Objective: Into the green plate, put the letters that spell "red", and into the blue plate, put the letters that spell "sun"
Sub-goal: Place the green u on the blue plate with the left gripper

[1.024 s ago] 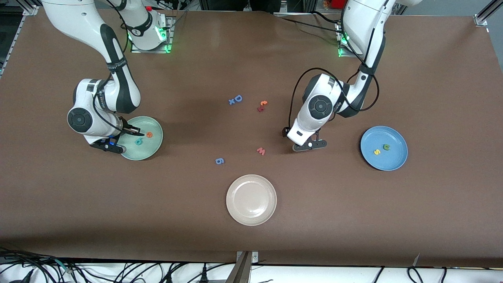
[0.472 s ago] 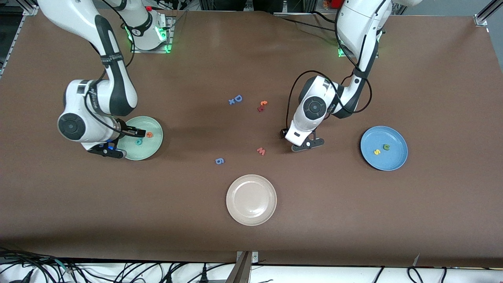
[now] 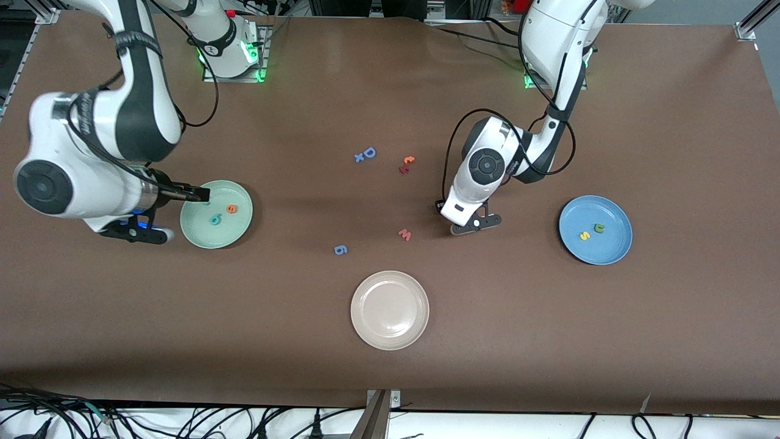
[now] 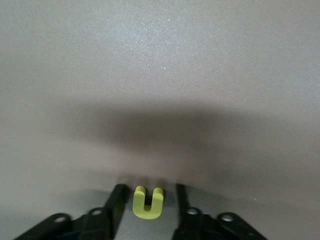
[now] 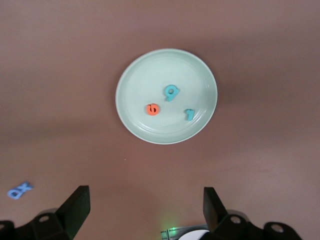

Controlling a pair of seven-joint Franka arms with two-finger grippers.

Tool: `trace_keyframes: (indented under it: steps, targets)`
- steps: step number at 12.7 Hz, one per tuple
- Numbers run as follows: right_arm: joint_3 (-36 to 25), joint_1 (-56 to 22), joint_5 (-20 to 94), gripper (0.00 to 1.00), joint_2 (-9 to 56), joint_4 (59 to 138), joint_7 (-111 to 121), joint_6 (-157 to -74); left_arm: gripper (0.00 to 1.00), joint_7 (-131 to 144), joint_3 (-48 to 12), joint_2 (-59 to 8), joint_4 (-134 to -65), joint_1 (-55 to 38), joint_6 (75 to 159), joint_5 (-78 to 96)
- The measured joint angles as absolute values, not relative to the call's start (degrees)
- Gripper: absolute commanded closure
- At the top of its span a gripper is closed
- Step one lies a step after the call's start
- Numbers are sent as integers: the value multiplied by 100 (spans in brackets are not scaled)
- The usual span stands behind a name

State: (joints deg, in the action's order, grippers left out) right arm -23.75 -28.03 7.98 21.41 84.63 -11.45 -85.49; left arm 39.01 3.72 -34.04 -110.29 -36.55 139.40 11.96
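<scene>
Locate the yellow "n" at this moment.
The yellow "n" lies on the brown table between the fingers of the left gripper, seen in the left wrist view; in the front view the gripper hides it, near the pinkish-red "w".

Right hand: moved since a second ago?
Yes. The right hand has pulled back from over the middle of the green plate to its rim, toward the right arm's end of the table, fingers open.

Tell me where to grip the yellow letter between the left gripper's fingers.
Pinch the yellow letter across its two straight outer legs, coming straight down: it lies flat on the table, and the left gripper straddles it, a finger beside each leg.
</scene>
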Motion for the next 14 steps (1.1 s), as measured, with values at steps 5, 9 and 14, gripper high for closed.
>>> trace_keyframes:
  steps: [5, 9, 14]
  targets:
    - [-2435, -2763, 786, 0, 1742, 7498, -1143, -7838, 92, 3816, 375, -3397, -11028, -3654, 13932, 1196]
    - [-2435, -2763, 754, 0, 1774, 7103, -1136, -7839, 92, 3047, 651, -3359, -10952, -3549, 13586, 1196]
    - [-2241, -2766, 99, 0, 1821, 6988, -1033, -7781, 91, 263, 1383, -2895, -10918, -2775, 12866, 1196]
